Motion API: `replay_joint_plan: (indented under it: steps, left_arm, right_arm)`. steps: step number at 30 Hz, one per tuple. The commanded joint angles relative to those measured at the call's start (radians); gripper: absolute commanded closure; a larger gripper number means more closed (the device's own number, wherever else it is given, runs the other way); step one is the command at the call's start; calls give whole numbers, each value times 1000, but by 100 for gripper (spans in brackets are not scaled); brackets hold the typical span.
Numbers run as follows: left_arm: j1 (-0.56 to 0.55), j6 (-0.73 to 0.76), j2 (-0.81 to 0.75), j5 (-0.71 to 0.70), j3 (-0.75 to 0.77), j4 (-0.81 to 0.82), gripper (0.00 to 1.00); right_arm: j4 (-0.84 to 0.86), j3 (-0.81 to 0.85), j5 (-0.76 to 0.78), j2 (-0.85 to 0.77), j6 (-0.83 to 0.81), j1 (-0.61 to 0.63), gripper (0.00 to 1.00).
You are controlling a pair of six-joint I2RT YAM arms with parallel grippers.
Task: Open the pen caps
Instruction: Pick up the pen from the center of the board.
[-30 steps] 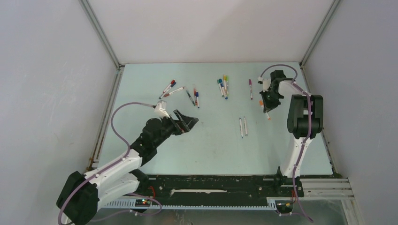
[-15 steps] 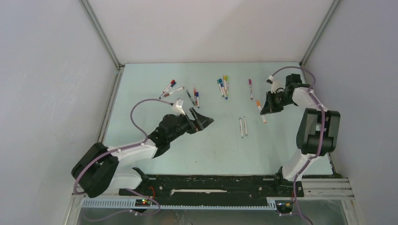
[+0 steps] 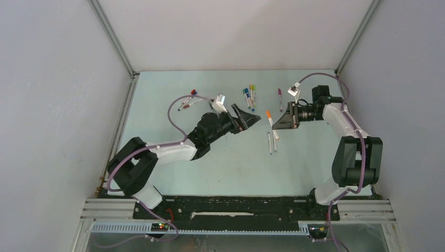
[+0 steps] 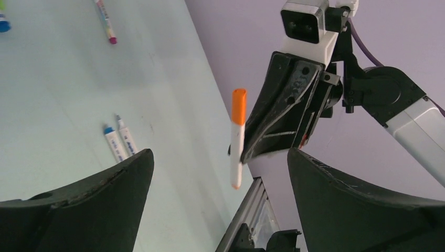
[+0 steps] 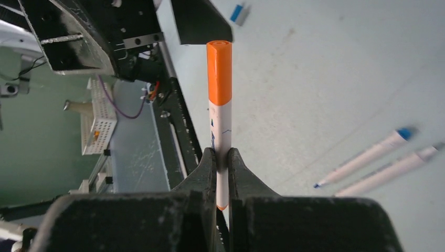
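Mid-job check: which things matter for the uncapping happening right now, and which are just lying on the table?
In play:
- orange-capped pen, clamped in the right claw
- its orange cap
- left claw, open, facing it

Lying about:
- two uncapped pens
- purple-capped pen
- blue, green and yellow capped cluster
- red and blue capped pens

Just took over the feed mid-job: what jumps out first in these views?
The right gripper pinches a white pen, its orange cap lifted off the table mid-workspace. The left gripper hangs wide open, aimed at that cap. Two pens lie on the table just below, with more pens scattered further back.
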Motion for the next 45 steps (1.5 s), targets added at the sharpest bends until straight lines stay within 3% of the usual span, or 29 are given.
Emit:
replay_joint_plan:
  steps: [1,6,12,18,28,29,33,35,40,45]
  left_arm:
    - [-24,36,40,-29,117,-4,0]
    - [-28,18,80,-33,156,-6,4]
    - [-37,14,113,-23,202,-20,18]
    - [-40,19,125,-10,221,-39,45]
    - [-43,51,110,13,231,-61,99]
    - [-43,56,105,9,229,-62,100]
    - [-44,70,81,-17,208,-45,100]
    - [-45,71,75,-28,196,-23,100]
    - [-53,61,67,-56,166,37,100]
    - [-53,55,68,-67,153,90,100]
  right_arm:
    - [-14,2,-111,-3,-24,43,100]
    - [-7,1,-107,-2,-19,88,100]
    - [-1,2,-102,5,-11,105,100]
    - [0,2,-95,15,-9,114,100]
    - [7,2,-89,25,4,120,100]
    - [7,2,-92,27,4,121,100]
    - [-1,1,-102,25,-3,126,61]
    - [1,1,-104,23,-1,127,53]
    - [12,1,-109,30,17,141,49]
    - [32,1,-98,34,46,171,52]
